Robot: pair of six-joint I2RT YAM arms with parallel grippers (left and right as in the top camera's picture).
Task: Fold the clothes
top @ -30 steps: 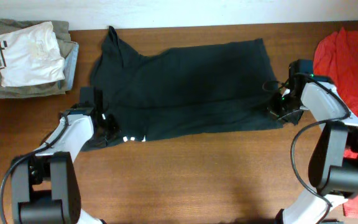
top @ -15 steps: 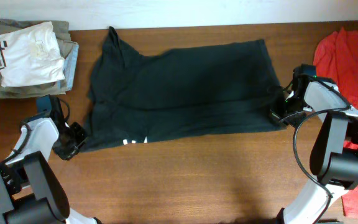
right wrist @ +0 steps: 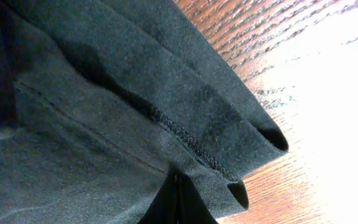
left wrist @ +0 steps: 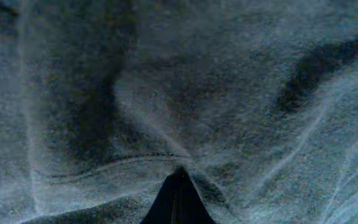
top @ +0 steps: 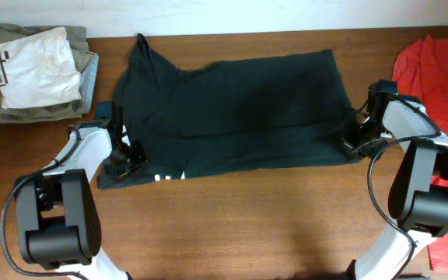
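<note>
Overhd evenly lit, L wrist cam grainy

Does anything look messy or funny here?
Yes. The black shirt lies crooked, its near-left corner bunched at the left claw with white letters peeking out. The red shirt sits crumpled at the right edge.

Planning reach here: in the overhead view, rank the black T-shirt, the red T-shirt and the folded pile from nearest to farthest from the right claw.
1. black T-shirt, its hem at the right claw.
2. red T-shirt, far right side.
3. folded pile, far left corner.

Left tool back onto black T-shirt
</note>
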